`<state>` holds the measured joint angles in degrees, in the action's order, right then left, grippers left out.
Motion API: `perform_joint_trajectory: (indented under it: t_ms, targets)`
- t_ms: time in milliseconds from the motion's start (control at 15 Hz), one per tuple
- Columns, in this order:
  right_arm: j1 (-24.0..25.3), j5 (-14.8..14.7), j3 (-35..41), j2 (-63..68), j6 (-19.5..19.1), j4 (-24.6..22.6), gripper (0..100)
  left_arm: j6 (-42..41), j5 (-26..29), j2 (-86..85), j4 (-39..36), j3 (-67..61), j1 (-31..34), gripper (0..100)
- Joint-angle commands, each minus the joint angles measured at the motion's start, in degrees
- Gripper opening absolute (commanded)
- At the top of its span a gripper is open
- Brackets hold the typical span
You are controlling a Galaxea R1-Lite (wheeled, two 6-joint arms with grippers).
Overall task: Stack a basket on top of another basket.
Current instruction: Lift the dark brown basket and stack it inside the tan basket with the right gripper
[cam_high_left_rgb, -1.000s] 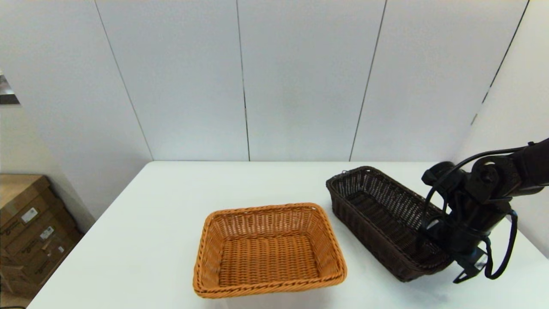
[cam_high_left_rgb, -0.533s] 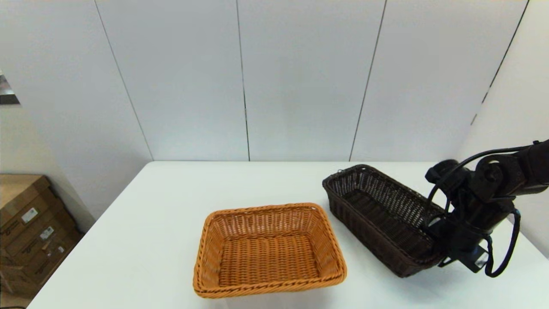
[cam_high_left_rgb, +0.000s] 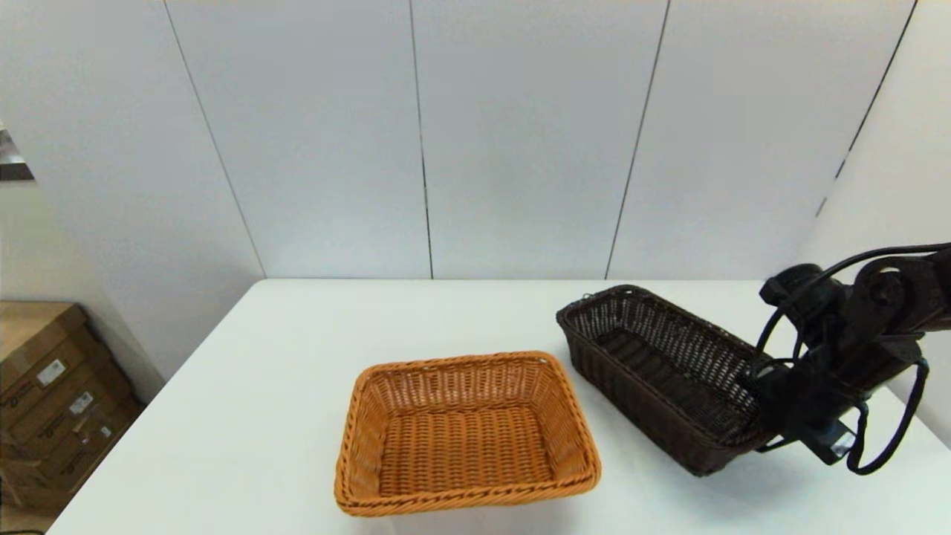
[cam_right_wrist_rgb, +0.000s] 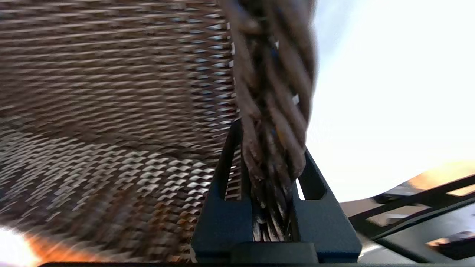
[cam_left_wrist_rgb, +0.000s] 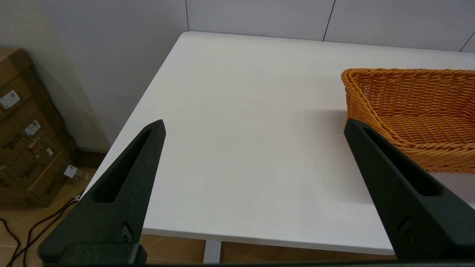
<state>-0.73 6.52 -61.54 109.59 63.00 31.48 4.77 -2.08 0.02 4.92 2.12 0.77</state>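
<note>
The dark brown basket [cam_high_left_rgb: 661, 371] is at the table's right, its near right end raised off the surface. My right gripper [cam_high_left_rgb: 773, 405] is shut on that end's braided rim [cam_right_wrist_rgb: 272, 111], one finger inside the basket and one outside. The orange-tan basket [cam_high_left_rgb: 464, 435] rests flat at the table's front centre, to the left of the dark one and apart from it; its corner [cam_left_wrist_rgb: 408, 107] also shows in the left wrist view. My left gripper [cam_left_wrist_rgb: 254, 129] is held open by the table's front left edge, holding nothing.
The white table [cam_high_left_rgb: 297, 386] meets panelled walls at the back and right. Cardboard boxes [cam_high_left_rgb: 52, 394] stand on the floor beyond the table's left edge.
My right gripper has closed on the dark basket's rim. The orange basket and the left arm have not moved.
</note>
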Motion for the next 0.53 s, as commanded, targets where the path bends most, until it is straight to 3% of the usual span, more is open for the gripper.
perform_joint_trajectory:
  t_ms: [67,533]
  targets:
    - [-2.43,4.64,0.01,-3.95,0.28,-0.19,0,0.07,-0.02,-0.11,0.08,-0.01,0.02,100]
    - [-7.62,13.69,0.1,-10.8,-0.42,-0.27,0,0.07,-0.02,-0.11,0.0,-0.01,0.02,100]
